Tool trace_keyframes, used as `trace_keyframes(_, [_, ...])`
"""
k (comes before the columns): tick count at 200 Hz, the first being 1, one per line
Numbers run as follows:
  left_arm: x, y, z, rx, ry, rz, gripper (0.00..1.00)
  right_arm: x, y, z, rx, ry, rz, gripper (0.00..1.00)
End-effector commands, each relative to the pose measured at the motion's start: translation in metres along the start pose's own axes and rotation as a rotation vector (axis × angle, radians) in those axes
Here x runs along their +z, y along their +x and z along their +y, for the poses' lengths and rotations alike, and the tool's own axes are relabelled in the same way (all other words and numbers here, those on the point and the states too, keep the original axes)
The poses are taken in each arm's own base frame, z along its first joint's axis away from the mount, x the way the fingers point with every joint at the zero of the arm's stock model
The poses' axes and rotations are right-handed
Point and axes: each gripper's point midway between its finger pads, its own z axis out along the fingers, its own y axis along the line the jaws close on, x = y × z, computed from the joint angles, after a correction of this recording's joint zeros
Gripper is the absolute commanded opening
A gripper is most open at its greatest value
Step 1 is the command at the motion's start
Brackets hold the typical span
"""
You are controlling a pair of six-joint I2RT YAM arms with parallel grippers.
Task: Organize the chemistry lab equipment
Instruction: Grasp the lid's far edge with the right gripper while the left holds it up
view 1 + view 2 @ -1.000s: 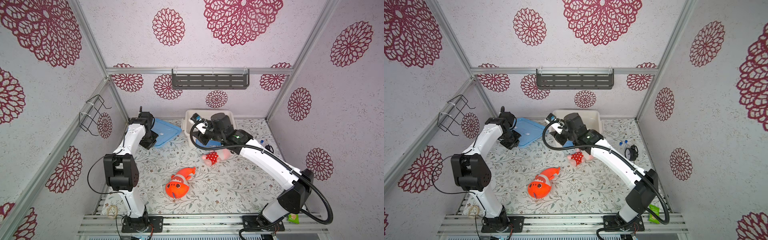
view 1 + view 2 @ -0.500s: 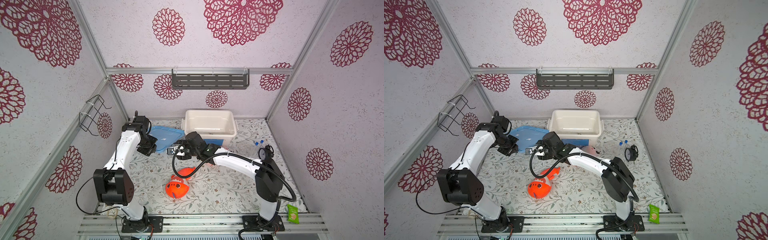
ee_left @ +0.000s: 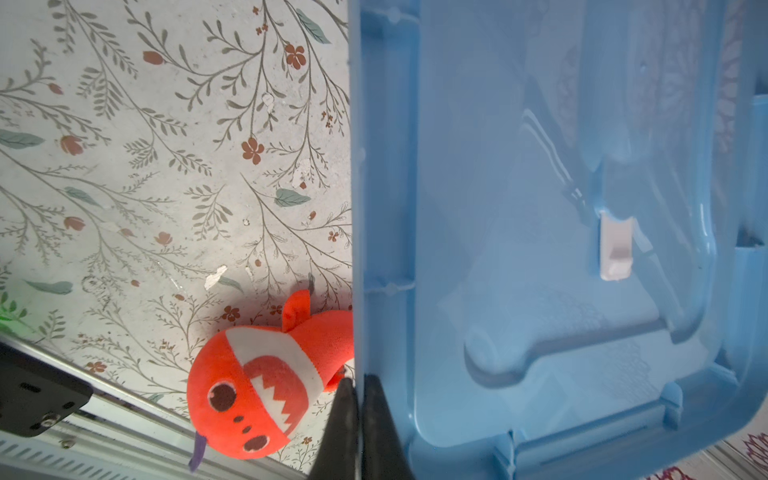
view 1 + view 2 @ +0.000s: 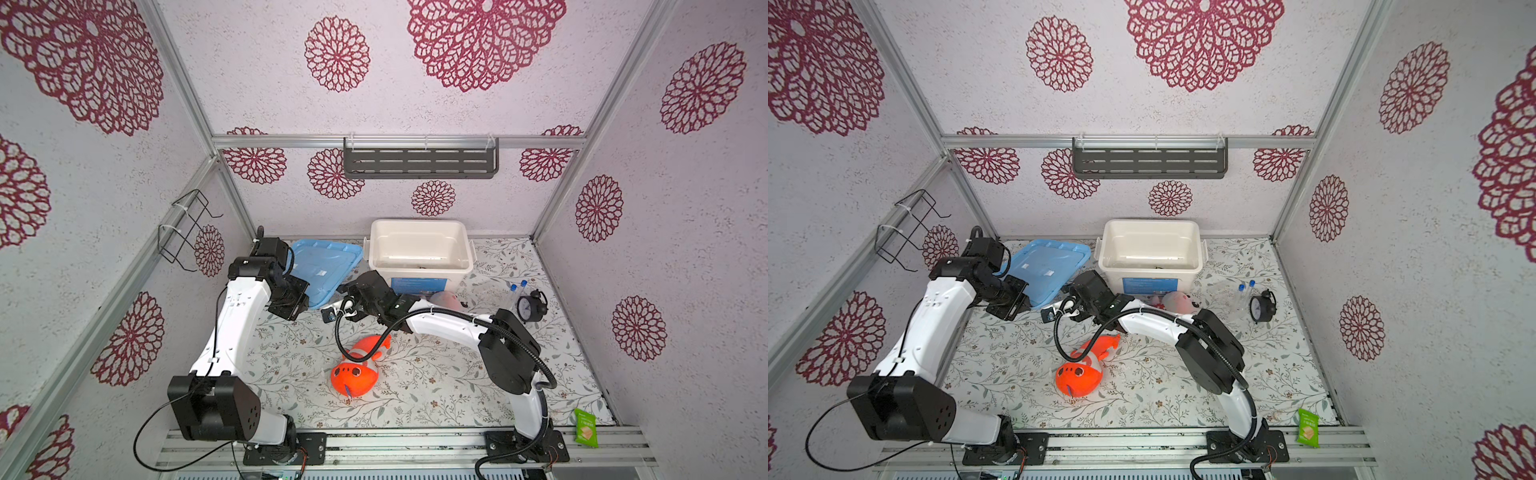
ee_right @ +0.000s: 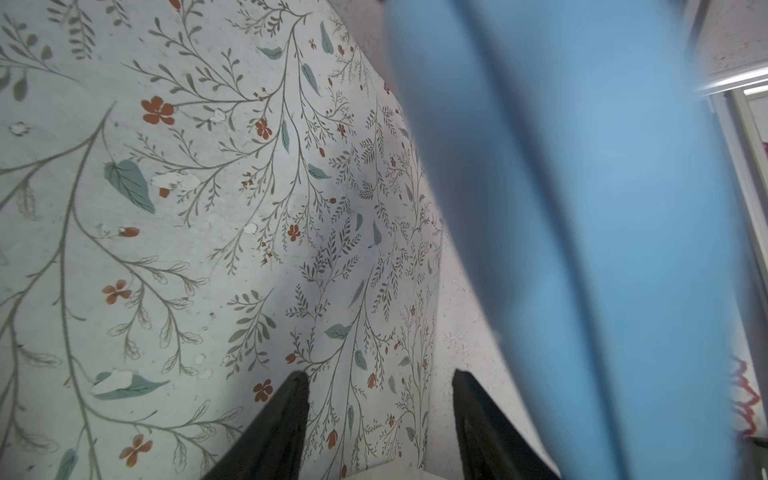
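Beside the white bin (image 4: 417, 240), left end effector (image 3: 358, 401) pinches the blue lid (image 3: 540, 208); right end effector (image 5: 380, 401) stands open, empty

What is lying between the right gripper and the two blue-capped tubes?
The pink plush doll lies between the right gripper and the blue-capped tubes, just in front of the white bin. Both top views show it.
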Motion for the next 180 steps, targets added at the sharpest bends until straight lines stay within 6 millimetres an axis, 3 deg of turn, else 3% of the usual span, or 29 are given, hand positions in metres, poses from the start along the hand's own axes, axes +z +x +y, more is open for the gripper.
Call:
trace_keyframes(1, [-0.006,0.001,0.003,-0.014,0.021,-0.003,0.00,-0.026,-0.030,-0.030,-0.071,0.097,-0.057,0.59])
trace_keyframes(15, [-0.008,-0.001,0.005,-0.019,0.030,-0.005,0.00,-0.042,-0.037,-0.024,-0.094,0.075,-0.089,0.59])
trace_keyframes(37, [-0.010,-0.005,0.009,-0.030,0.036,-0.010,0.00,-0.068,-0.048,-0.031,-0.069,0.087,-0.149,0.59])
trace_keyframes(77, [-0.008,-0.002,0.012,-0.037,0.050,0.010,0.00,-0.092,-0.057,-0.045,-0.107,0.180,-0.194,0.60])
trace_keyframes(105, [-0.008,0.002,0.015,-0.031,0.038,0.029,0.00,-0.087,-0.056,-0.051,-0.129,0.178,-0.174,0.61])
trace_keyframes(157, [-0.016,0.009,0.021,-0.026,0.034,0.040,0.00,-0.055,-0.053,-0.017,-0.144,-0.059,-0.140,0.60])
trace_keyframes(180, [-0.021,0.012,0.021,-0.015,0.039,0.050,0.00,-0.042,-0.041,-0.012,-0.182,-0.039,-0.058,0.60])
